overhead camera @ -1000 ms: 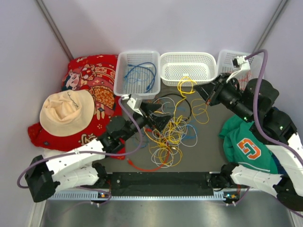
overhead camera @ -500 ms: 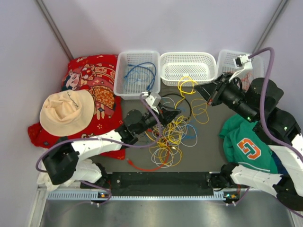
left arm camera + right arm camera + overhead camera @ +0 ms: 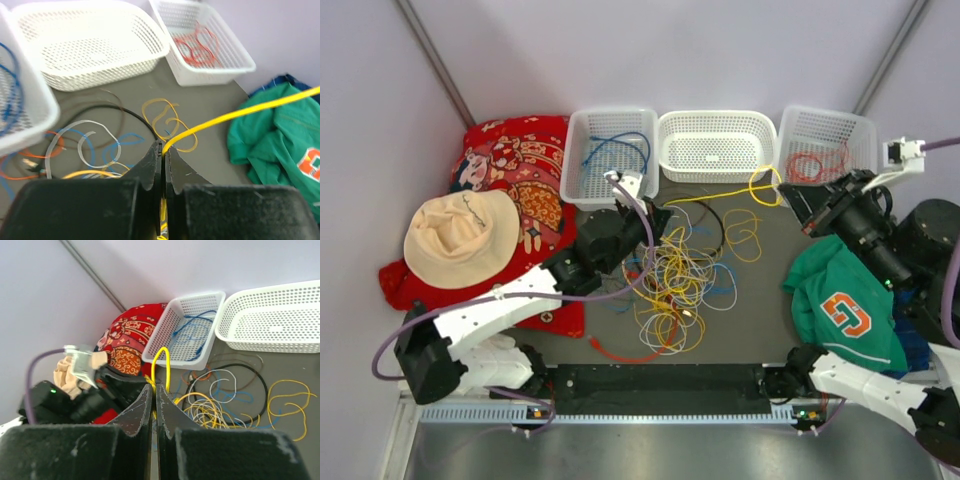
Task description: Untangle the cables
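Observation:
A tangle of cables (image 3: 680, 275) in yellow, white, blue, black and orange lies mid-table. One yellow cable (image 3: 720, 196) stretches out of it between my two grippers. My left gripper (image 3: 660, 215) is shut on that cable's left end; the left wrist view shows the yellow cable (image 3: 235, 114) coming out of the closed left gripper (image 3: 164, 148) toward the right. My right gripper (image 3: 792, 193) is shut on its other end, with a small yellow loop (image 3: 161, 364) rising from the closed right gripper (image 3: 154, 387).
Three white baskets stand at the back: the left basket (image 3: 582, 130) holds a blue cable, the middle basket (image 3: 715, 122) holds nothing I can see, the right basket (image 3: 825, 120) holds a red cable. A red cloth (image 3: 510, 165) and hat (image 3: 460, 235) lie left, a green jersey (image 3: 845, 305) right.
My left gripper went from open to shut on the yellow cable and moved slightly toward the baskets. My right gripper pulled away to the right, drawing the yellow cable out straight.

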Controlling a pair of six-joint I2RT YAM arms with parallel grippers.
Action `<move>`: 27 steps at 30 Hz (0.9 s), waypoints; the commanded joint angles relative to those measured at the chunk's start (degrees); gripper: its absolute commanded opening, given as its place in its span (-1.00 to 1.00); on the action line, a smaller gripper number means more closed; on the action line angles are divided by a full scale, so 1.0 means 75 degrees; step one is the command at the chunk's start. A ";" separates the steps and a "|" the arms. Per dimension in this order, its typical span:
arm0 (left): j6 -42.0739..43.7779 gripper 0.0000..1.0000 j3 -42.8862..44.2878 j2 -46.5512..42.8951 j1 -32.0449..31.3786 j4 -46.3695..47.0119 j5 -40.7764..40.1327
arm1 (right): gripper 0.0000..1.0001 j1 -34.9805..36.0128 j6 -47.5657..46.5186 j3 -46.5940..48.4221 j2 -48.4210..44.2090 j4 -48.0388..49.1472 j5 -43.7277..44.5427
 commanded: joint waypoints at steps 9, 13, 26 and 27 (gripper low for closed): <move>0.0649 -1.00 0.1384 -0.0693 0.0137 -0.2145 -0.1175 | 0.46 0.0061 0.0006 -0.0072 -0.0264 0.0030 0.0280; 0.0591 -1.00 0.2451 -0.0318 0.0137 -0.2754 -0.0835 | 0.53 0.0061 0.0252 -0.0703 -0.0288 0.0485 -0.0493; 0.0204 -1.00 0.4761 0.0654 0.0126 -0.3798 0.2230 | 0.43 0.0061 0.0043 -0.1795 0.0697 0.1963 -0.2276; 0.0239 -1.00 0.4855 0.0678 0.0126 -0.3809 0.2422 | 0.43 0.0061 -0.0028 -0.1818 0.0732 0.2114 -0.2253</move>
